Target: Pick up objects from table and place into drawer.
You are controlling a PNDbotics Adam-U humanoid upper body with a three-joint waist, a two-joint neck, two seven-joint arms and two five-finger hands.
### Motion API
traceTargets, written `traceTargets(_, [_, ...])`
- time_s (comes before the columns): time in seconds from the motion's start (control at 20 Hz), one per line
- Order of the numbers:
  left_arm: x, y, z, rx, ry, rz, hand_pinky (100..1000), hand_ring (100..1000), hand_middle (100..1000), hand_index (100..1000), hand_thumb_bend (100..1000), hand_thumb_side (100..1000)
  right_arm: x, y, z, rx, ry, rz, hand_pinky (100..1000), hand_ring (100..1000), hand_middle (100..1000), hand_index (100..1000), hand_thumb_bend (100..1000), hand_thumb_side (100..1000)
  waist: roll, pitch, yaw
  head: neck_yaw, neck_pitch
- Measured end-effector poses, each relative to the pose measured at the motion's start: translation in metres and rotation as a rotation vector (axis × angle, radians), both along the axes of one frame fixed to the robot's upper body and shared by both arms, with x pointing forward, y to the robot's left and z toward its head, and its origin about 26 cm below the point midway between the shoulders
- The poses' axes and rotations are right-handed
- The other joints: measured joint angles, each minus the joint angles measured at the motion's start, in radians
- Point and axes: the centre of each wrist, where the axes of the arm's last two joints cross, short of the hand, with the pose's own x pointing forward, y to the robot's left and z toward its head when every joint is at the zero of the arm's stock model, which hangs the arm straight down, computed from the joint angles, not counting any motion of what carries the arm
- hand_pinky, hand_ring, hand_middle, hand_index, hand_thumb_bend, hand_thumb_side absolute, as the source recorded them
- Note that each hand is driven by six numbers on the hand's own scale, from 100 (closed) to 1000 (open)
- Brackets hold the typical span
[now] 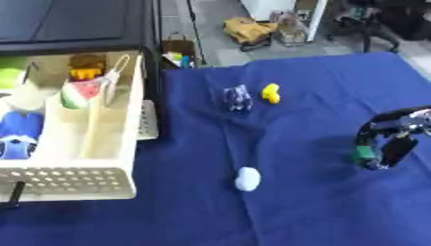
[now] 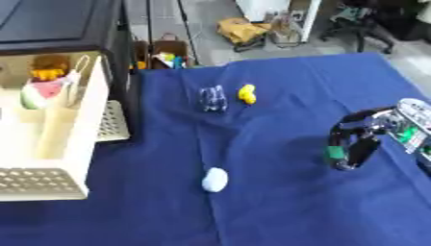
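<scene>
We take the cream plastic drawer point(image 1: 101, 144) with its perforated front wall as our landmark: it stands pulled out at the table's left edge, open upward, which is why it can take things dropped in from above. Its slim dividers split it into lanes, and several lanes are already filled — a watermelon-slice toy point(image 1: 77, 94), something orange-brown point(image 1: 87, 66) behind it, a blue and white item point(image 1: 19, 134) nearer the front and a green piece point(image 1: 10, 77) at the far left.

Three loose things lie on the table's blue cloth point(image 1: 303, 211), all to the right of the drawer. The pale blue-white egg-shaped lump point(image 1: 247, 178) sits nearest, just beyond the drawer's front corner. The small dark blue and clear ridged object point(image 1: 238, 98) lies farther back, level with the drawer's rear lanes, and the little yellow toy point(image 1: 270, 92) is just beside it on the side away from the drawer. None of them touch.

Our right hand point(image 2: 358, 144) is well apart from the drawer, at the right edge of the cloth, black with a green patch low on it. Its fingers curl downward toward the thumb into a loop, and we see nothing held inside — so we judge it closed and empty, hanging just above the cloth. Our left hand shows in neither view.

We judge the pale lump the natural next pick, since it has the shortest carry.
</scene>
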Motion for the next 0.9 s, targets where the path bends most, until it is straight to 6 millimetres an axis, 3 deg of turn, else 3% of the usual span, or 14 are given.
traceTargets(0.65, [0.0000, -0.0001, -0.0001, 0.003, 0.002, 0.000, 484, 565, 611, 756, 307, 1000, 0.0003, 0.0003, -0.0011, 0.006, -0.013, -0.011, 867, 910, 730, 781, 259, 370, 0.000, 0.003, -0.005, -0.003, -0.001])
traceTargets(0.7, [0.0000, -0.0001, -0.0001, 0.003, 0.002, 0.000, 484, 565, 612, 756, 307, 1000, 0.0003, 0.0003, -0.0012, 0.006, -0.014, -0.011, 863, 905, 714, 761, 195, 379, 0.000, 0.003, -0.005, -0.003, -0.003])
traceTargets(0.9, [0.0000, -0.0001, -0.0001, 0.003, 0.003, 0.000, 484, 565, 612, 756, 306, 1000, 0.0010, 0.0015, -0.0021, 0.011, -0.028, -0.011, 861, 902, 705, 748, 173, 381, -0.003, 0.003, -0.005, -0.003, -0.005])
